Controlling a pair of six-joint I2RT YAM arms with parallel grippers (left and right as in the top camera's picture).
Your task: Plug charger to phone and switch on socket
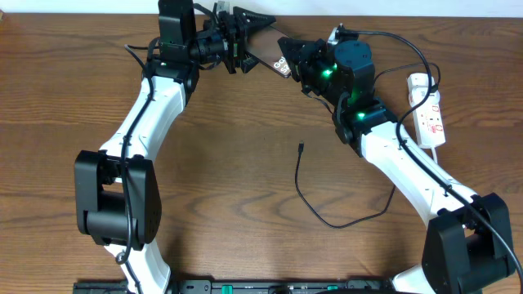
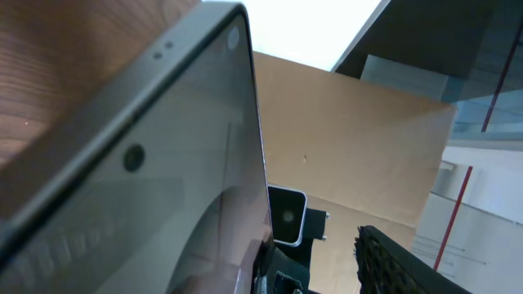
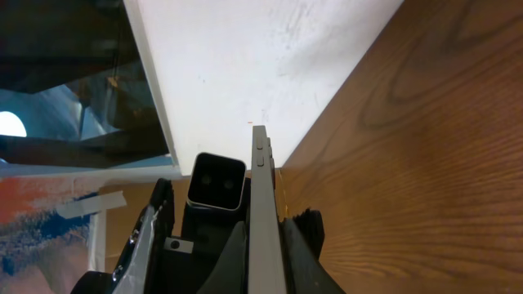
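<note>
The phone (image 1: 278,55) is held off the table at the far middle, its white lettering facing up. My right gripper (image 1: 301,61) is shut on it. In the right wrist view the phone (image 3: 261,175) shows edge-on, pinched between that gripper's fingers (image 3: 263,245). My left gripper (image 1: 252,39) is open around the phone's other end. In the left wrist view the phone (image 2: 163,180) fills the left half, apart from the gripper's right finger (image 2: 400,261). The charger cable (image 1: 327,219) lies loose on the table, its tip (image 1: 301,147) free. Its plug is hidden. The socket (image 1: 431,114) lies at the right.
The wooden table (image 1: 237,180) ends at a white wall along the far edge. The socket's white cord (image 1: 425,159) runs down beside the right arm. A thicker black arm cable (image 1: 409,45) arcs above the socket.
</note>
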